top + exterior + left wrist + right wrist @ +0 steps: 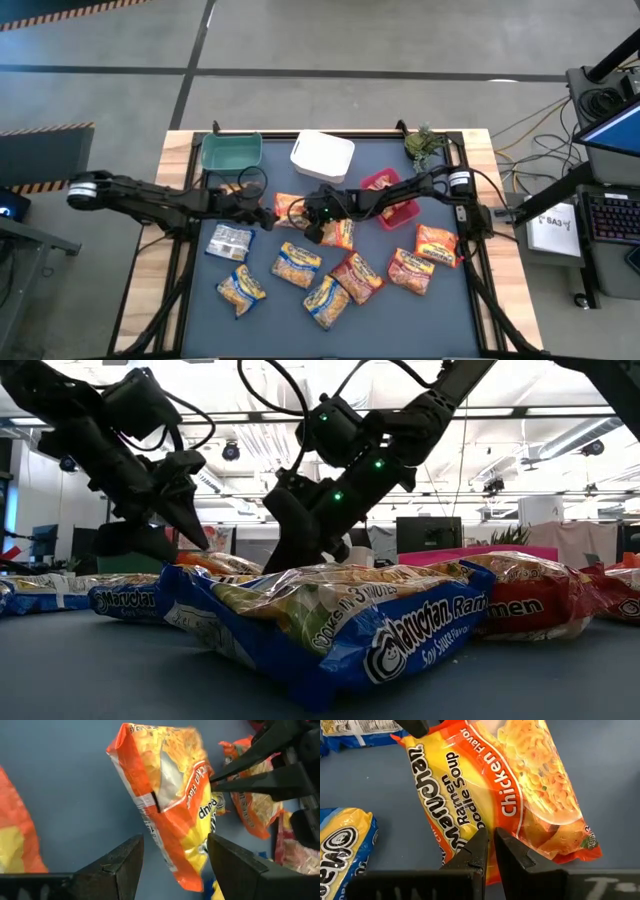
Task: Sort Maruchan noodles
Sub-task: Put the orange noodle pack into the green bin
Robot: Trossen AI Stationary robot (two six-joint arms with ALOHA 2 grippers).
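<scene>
1. The right gripper [490, 847] is seen with its fingers pressed together on the edge of an orange chicken-flavour packet [520, 785], which is pinched between them above the dark mat [270, 300].
2. In the left wrist view the same packet [170, 805] is seen hanging tilted, with the right gripper's dark fingers reaching its edge from the side.
3. The left gripper [175, 857] is held spread, one finger on each side of the packet's lower end; contact with the packet cannot be told.
4. In the high view both grippers are met near the middle of the mat, the left gripper [268, 214] just beside the right gripper [300, 215], in front of the white bin [322, 157].
5. The other Maruchan noodles [330, 285] are spread flat over the nearer half of the mat: orange-yellow, blue-edged and red packets, with a silver packet [229, 242] toward the left side.
6. A green bin [230, 152] is set at the far left of the mat and a red bin [385, 185] at the far right, partly covered by the right arm.
</scene>
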